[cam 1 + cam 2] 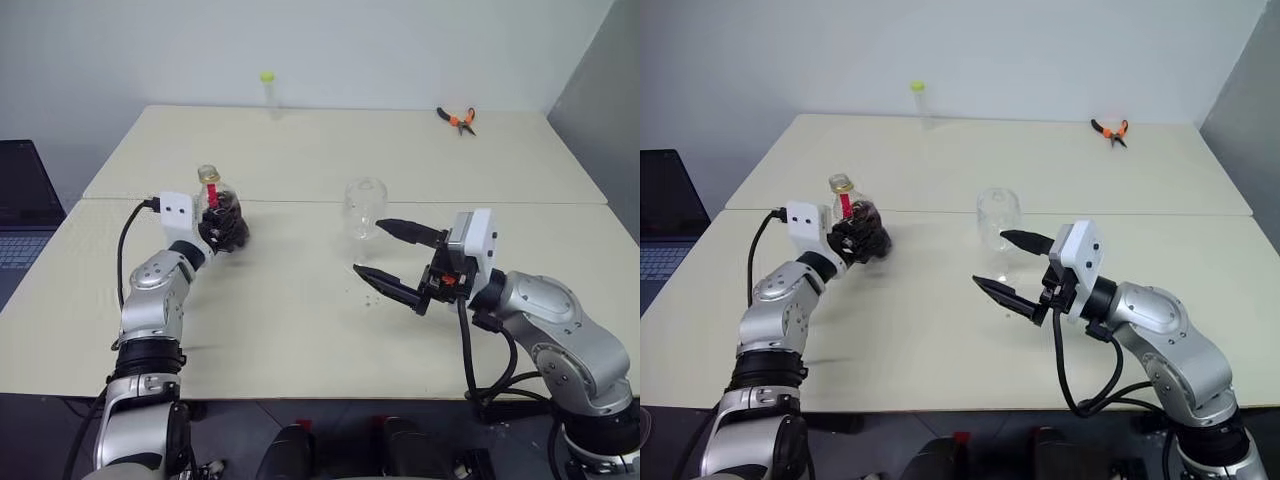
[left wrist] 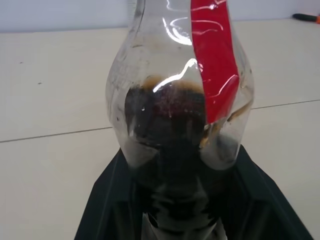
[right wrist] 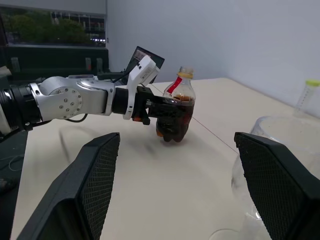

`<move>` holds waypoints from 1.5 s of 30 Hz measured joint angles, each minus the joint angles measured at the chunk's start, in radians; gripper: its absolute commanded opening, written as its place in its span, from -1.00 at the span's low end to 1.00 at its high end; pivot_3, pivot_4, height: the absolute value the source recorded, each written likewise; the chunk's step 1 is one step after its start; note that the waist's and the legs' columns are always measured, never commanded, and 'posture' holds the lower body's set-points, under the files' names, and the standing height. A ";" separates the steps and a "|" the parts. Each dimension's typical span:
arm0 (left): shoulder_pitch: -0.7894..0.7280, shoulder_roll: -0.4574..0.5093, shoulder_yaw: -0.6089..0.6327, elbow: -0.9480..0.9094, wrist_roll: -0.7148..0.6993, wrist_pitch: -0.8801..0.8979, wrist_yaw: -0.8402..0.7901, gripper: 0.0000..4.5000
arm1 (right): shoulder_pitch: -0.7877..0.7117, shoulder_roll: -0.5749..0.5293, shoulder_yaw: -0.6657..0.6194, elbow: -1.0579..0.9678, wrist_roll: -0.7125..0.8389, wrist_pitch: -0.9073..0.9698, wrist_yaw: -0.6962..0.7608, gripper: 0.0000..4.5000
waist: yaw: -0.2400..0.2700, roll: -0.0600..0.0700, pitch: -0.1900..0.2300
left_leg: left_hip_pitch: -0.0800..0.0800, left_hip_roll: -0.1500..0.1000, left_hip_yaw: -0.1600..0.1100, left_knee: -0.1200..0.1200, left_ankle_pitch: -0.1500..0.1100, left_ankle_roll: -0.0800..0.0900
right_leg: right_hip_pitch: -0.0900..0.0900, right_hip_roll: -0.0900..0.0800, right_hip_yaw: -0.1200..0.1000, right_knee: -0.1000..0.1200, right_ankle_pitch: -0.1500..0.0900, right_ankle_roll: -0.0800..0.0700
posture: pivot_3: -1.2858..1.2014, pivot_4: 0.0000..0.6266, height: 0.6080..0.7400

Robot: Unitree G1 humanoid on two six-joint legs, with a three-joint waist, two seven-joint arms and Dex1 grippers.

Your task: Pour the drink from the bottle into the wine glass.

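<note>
The bottle (image 1: 220, 210) stands upright on the left part of the bench (image 1: 300, 320), just in front of the seam between the 2 tabletops. The left gripper (image 1: 222, 232) holds it around the round lower body, 1 black finger on each side. The drink (image 2: 170, 125) fills roughly the lower half of the bottle; a red mark runs down the neck and the mouth has no cap on it. The wine glass (image 1: 365, 208) stands upright near the middle of the bench, well apart from the bottle. The right gripper (image 1: 385, 255) hangs just beside the glass with its 2 fingers spread wide, holding nothing. At the far edge stand a thin clear tube (image 1: 268, 90) and orange pliers (image 1: 457, 119).
</note>
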 measured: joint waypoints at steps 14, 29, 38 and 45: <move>-0.261 0.004 -0.258 -0.002 0.093 -0.185 -0.249 -0.54 | 0.081 0.024 -0.017 -0.026 -0.027 -0.001 -0.102 0.75 | 0.000 0.000 0.000 | -0.002 -0.001 0.000 0.001 0.000 0.000 | -0.001 0.001 -0.001 0.000 0.000 0.000 | 0.03 -0.52 1.00; -0.510 0.020 -0.382 0.504 0.406 -0.766 -0.198 -0.56 | 0.064 0.057 -0.023 -0.006 -0.099 0.046 -0.212 0.75 | -0.003 0.000 0.000 | -0.003 -0.002 0.000 0.001 0.000 0.000 | -0.002 0.001 -0.001 0.000 0.000 0.000 | 0.03 -0.52 1.00; -0.622 0.060 -0.432 0.651 0.570 -0.978 -0.043 -0.58 | 0.026 0.084 -0.002 -0.006 -0.107 0.051 -0.213 0.75 | -0.004 0.000 0.000 | -0.004 -0.003 0.000 0.001 0.000 0.001 | -0.003 0.002 -0.001 0.001 0.000 0.000 | 0.03 -0.52 1.00; -0.651 0.084 -0.500 0.713 0.706 -1.049 0.081 -0.59 | -0.015 0.110 0.009 0.008 -0.126 0.053 -0.228 0.75 | -0.005 0.000 0.000 | -0.004 -0.005 0.000 0.001 0.000 0.001 | -0.004 0.002 -0.001 0.001 0.000 0.000 | 0.03 -0.52 1.00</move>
